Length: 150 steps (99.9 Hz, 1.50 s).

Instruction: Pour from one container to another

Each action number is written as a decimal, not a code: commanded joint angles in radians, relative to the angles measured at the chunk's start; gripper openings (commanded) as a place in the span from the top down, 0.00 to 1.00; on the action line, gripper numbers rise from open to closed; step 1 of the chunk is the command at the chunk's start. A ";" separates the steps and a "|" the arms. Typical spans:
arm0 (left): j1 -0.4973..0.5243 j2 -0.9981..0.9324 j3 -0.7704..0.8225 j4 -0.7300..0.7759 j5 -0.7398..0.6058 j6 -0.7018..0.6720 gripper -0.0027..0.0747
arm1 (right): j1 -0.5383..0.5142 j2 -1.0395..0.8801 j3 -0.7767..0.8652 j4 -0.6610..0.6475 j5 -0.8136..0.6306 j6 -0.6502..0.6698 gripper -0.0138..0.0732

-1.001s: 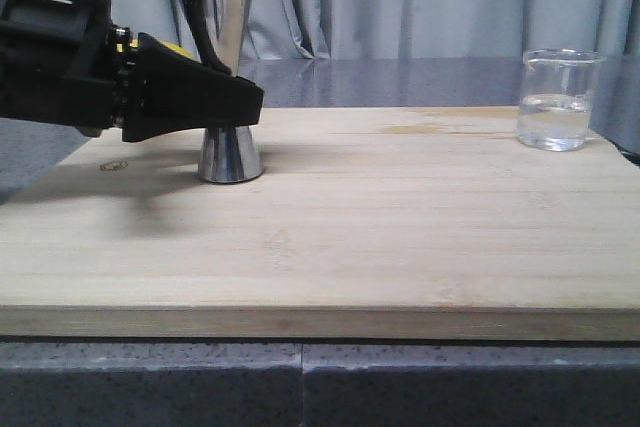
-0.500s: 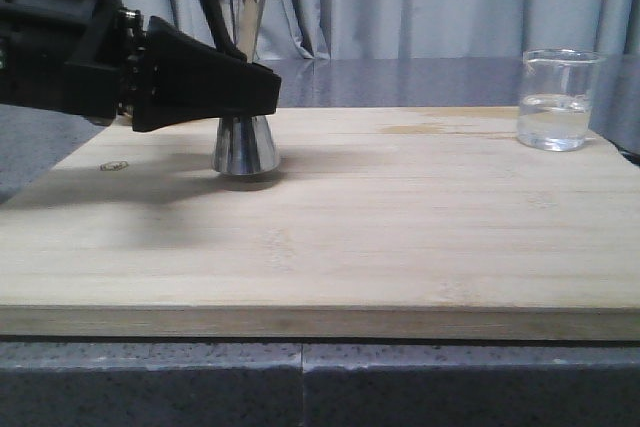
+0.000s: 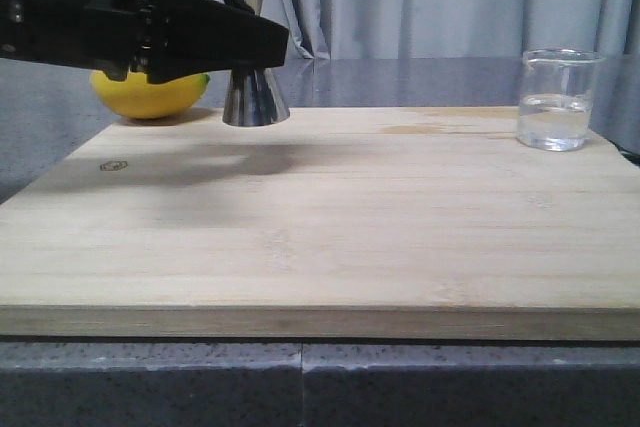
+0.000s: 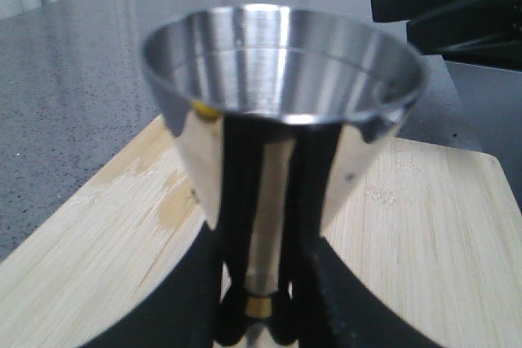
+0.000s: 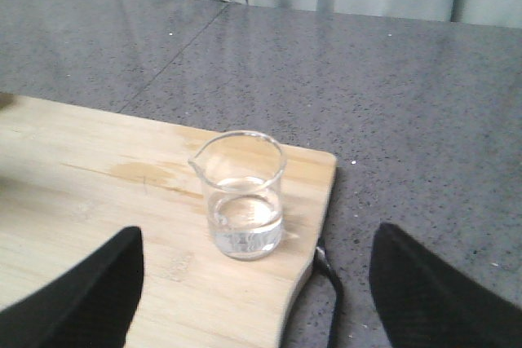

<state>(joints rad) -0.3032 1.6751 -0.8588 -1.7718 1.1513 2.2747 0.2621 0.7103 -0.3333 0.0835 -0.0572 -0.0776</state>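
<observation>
At upper left of the front view, the black left gripper (image 3: 262, 45) is clamped on the narrow gold-banded waist of the tall shiny steel hourglass jigger (image 3: 255, 97), holding it upright and clear of the pale bamboo cutting board (image 3: 330, 237); a yellow lemon (image 3: 148, 94) sits behind. The small clear glass beaker (image 3: 558, 99), partly filled with clear liquid, stands at the board's far right, with the right gripper (image 5: 253, 299) spread wide before it and touching nothing. The slick steel could slip or tilt in the pinch, spoiling any pour. A second earlier the jigger's base was just off the board and the gripper hid the lemon.
</observation>
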 commanded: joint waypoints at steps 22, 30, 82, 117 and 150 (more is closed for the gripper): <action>-0.009 -0.045 -0.032 -0.080 0.117 -0.014 0.99 | 0.025 0.007 0.061 -0.001 -0.235 -0.008 0.27; -0.009 -0.045 -0.032 -0.080 0.117 -0.014 0.99 | 0.025 0.015 0.076 -0.001 -0.282 -0.008 0.27; -0.009 -0.045 -0.038 -0.080 0.117 -0.014 0.99 | 0.043 0.334 0.086 -0.007 -0.590 -0.006 0.27; -0.009 -0.045 -0.038 -0.080 0.117 -0.014 0.99 | 0.043 0.513 0.086 -0.037 -0.814 0.011 0.27; -0.009 -0.045 -0.038 -0.080 0.117 -0.014 0.99 | 0.043 0.618 0.083 -0.041 -0.962 0.019 0.27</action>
<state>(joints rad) -0.3032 1.6751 -0.8681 -1.7718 1.1513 2.2727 0.3032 1.3224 -0.2240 0.0553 -0.8983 -0.0616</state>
